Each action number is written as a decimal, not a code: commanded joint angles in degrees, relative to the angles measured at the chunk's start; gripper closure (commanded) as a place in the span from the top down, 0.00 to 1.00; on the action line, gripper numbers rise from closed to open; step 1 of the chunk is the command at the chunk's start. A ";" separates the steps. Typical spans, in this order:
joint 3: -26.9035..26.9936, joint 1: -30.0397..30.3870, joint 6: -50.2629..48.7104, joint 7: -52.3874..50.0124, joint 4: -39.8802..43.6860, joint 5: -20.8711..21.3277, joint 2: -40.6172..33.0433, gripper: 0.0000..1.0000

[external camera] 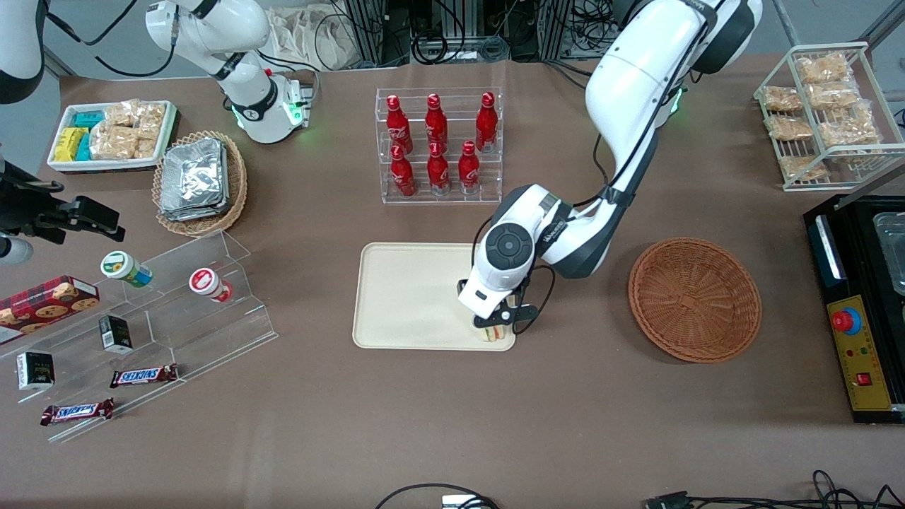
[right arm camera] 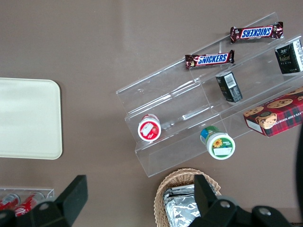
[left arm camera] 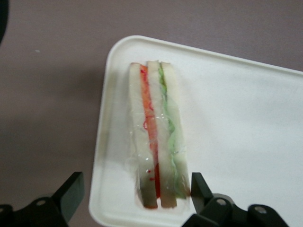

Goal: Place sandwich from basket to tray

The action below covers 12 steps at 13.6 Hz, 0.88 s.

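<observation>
The wrapped sandwich (left arm camera: 158,142) stands on its edge on the cream tray (left arm camera: 246,123), in the corner nearest the front camera and nearest the basket. Its pale bread shows a red and a green filling layer. My left gripper (left arm camera: 135,182) is open and straddles it: one finger (left arm camera: 199,185) is close against the green side, the other finger (left arm camera: 72,189) stands well away over the tray's rim. In the front view the gripper (external camera: 495,326) hangs low over the sandwich (external camera: 498,335) at the tray (external camera: 410,297) corner. The round reddish-brown basket (external camera: 695,299) beside the tray, toward the working arm's end, holds nothing.
A clear rack of red bottles (external camera: 438,145) stands farther from the camera than the tray. An acrylic step stand (external camera: 162,311) with snacks and a tan basket of foil packets (external camera: 198,182) lie toward the parked arm's end. A wire rack (external camera: 824,113) and a black machine (external camera: 859,304) occupy the working arm's end.
</observation>
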 commanded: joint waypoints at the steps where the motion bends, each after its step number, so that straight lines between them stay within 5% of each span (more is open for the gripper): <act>1: -0.40 2.60 -5.03 3.39 -2.87 -0.45 -5.91 1.00; 9: -0.31 14.37 1.11 23.51 -33.26 -2.21 -30.95 1.00; 12: 0.04 21.31 -4.83 31.34 -34.01 -2.21 -35.46 1.00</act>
